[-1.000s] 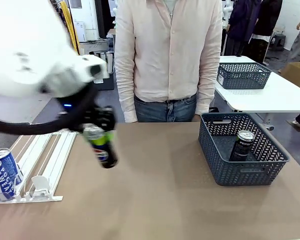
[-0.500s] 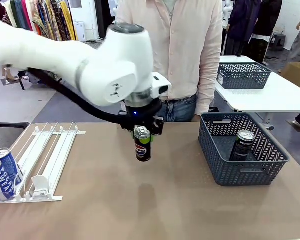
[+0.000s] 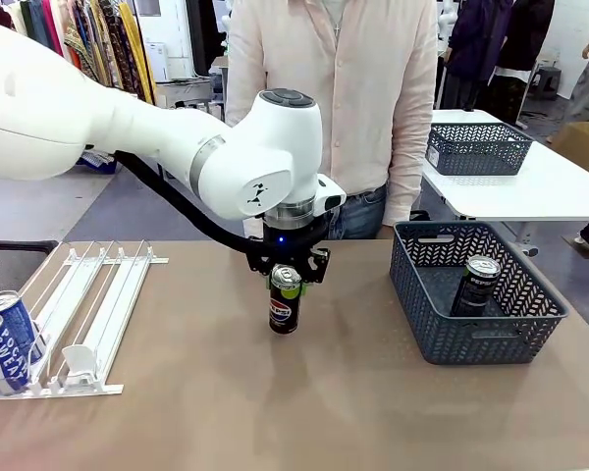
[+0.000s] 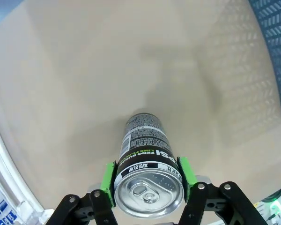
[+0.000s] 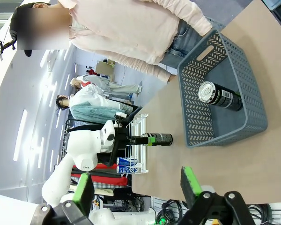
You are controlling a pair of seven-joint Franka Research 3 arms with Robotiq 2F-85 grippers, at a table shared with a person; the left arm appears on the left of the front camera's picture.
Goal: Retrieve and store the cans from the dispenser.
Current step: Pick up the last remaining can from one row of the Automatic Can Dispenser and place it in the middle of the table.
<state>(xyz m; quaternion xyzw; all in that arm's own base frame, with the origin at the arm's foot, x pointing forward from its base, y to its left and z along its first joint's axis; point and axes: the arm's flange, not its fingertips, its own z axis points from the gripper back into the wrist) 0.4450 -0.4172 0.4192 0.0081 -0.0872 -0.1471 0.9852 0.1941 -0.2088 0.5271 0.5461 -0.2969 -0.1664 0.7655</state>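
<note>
At your left, the flat white plastic dispenser (image 3: 98, 324) holds two blue cans with white lettering (image 3: 8, 339) at its near end. In the middle, your left jaws grip the black can with a silver top (image 3: 284, 306) near its rim, a green pad on either side. It is upright over the brown counter (image 3: 304, 412), long axis vertical, tab end up; I cannot tell whether its base touches.

Carried sideways this low, the base would strike the wall of the dark blue-grey lattice plastic basket (image 3: 540, 299) at your right, and so high a grip may let it swing or slip. The other black can (image 3: 476, 285) leans inside; lowering onto it could topple both. Your right jaws stand open, empty.
</note>
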